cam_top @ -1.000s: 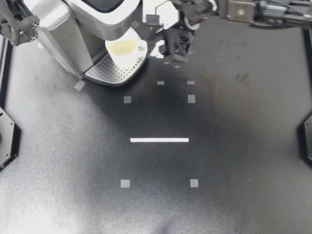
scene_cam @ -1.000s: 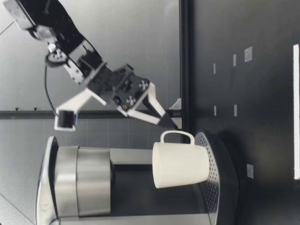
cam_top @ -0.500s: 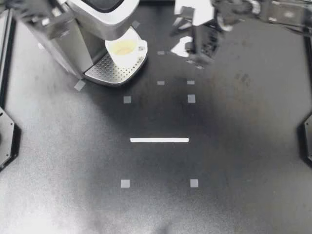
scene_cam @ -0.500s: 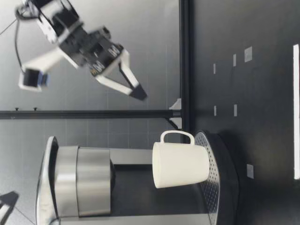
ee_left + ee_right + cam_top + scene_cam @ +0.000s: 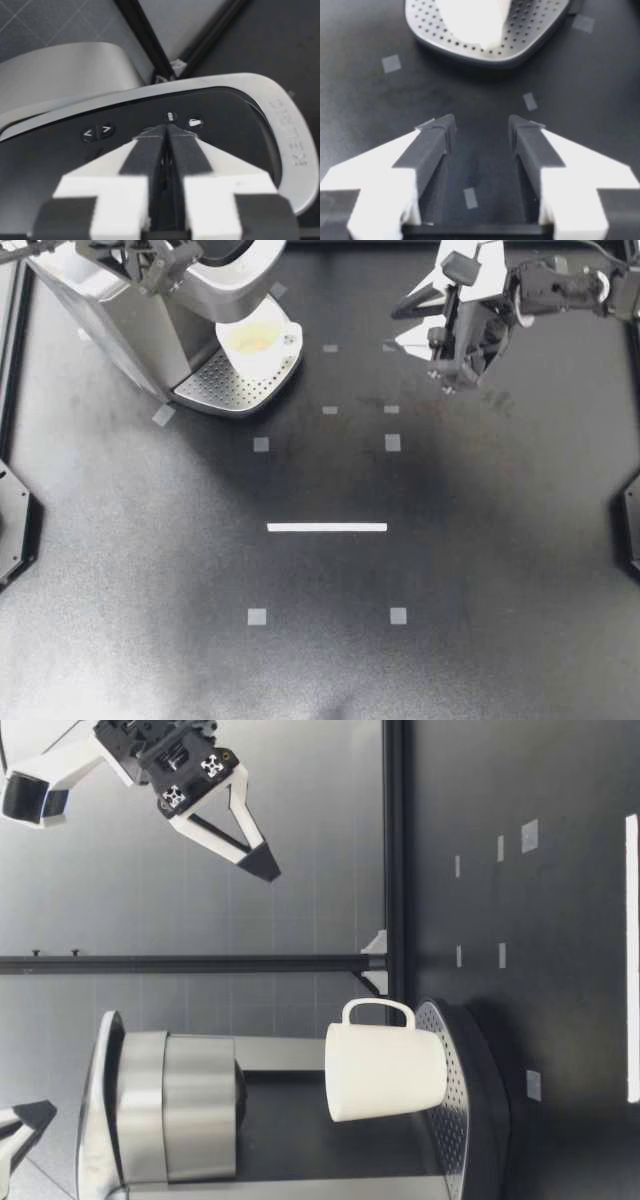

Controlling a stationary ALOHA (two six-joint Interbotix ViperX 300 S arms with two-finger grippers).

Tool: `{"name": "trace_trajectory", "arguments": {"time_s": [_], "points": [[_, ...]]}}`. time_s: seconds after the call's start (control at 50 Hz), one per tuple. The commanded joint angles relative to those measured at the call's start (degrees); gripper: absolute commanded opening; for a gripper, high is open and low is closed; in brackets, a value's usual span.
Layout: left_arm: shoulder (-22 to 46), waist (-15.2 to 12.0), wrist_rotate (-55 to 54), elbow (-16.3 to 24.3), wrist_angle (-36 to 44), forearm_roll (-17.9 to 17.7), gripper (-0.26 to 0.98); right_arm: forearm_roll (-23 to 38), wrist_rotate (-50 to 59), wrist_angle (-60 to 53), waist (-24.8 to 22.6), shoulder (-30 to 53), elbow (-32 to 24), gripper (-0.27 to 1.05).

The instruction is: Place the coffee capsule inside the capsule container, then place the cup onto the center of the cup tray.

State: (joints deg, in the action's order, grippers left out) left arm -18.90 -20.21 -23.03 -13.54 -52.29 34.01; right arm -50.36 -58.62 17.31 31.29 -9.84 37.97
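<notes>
Left end effector [image 5: 165,262]: far-left corner, over the top of the coffee machine [image 5: 130,315]. In the left wrist view its fingers [image 5: 145,150] are pressed together with nothing between them, tips [image 5: 166,131] at the machine's dark top panel beside two small buttons. Whether they touch the panel cannot be told.

Cup [image 5: 255,340]: white, upright, on the perforated cup tray [image 5: 215,390] under the machine's head. It sits toward the tray's far-right part, handle to the right. The low view shows the cup [image 5: 385,1072] resting on the tray [image 5: 455,1120].

Worktop [image 5: 320,670]: black, with a white tape strip [image 5: 327,527] at centre.

Right end effector [image 5: 402,328]: far right, well apart from the cup and raised above the worktop in the low view [image 5: 262,865]. Fingers [image 5: 432,145] spread, holding nothing; tray [image 5: 535,25] ahead.
</notes>
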Motion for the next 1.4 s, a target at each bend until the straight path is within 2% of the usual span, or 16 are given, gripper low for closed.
{"name": "trace_trajectory", "arguments": {"time_s": [0.0, 0.16, 0.54, 1.02, 1.22, 1.38], "points": [[-0.44, -1.14, 0.0, 1.49, 0.09, 0.35, 0.13, -0.09, 0.0, -0.53, -0.44, -1.32, -0.62, 0.47], [-0.18, -2.02, 0.09, 1.14, 0.09, 0.35, 0.13, -0.09, -0.09, -0.7, -0.44, -0.97, -0.62, 0.47], [2.02, -2.02, 0.44, 0.79, -0.18, 0.35, 0.13, 0.09, -0.09, -0.88, -0.53, -0.44, -0.53, 0.47], [3.16, -2.37, -0.09, -2.29, -1.85, 0.0, 0.13, 0.18, -0.35, -0.88, -0.44, 0.79, -0.97, 0.47], [3.43, -2.37, 0.35, -1.05, -1.41, 0.53, 0.13, 0.18, -0.26, -0.79, -0.7, 0.88, -0.97, 0.47], [1.85, -2.37, 0.44, 1.58, 0.44, 1.58, 0.13, 0.18, -0.26, -1.05, -1.14, 0.79, -1.05, 0.47]]}}
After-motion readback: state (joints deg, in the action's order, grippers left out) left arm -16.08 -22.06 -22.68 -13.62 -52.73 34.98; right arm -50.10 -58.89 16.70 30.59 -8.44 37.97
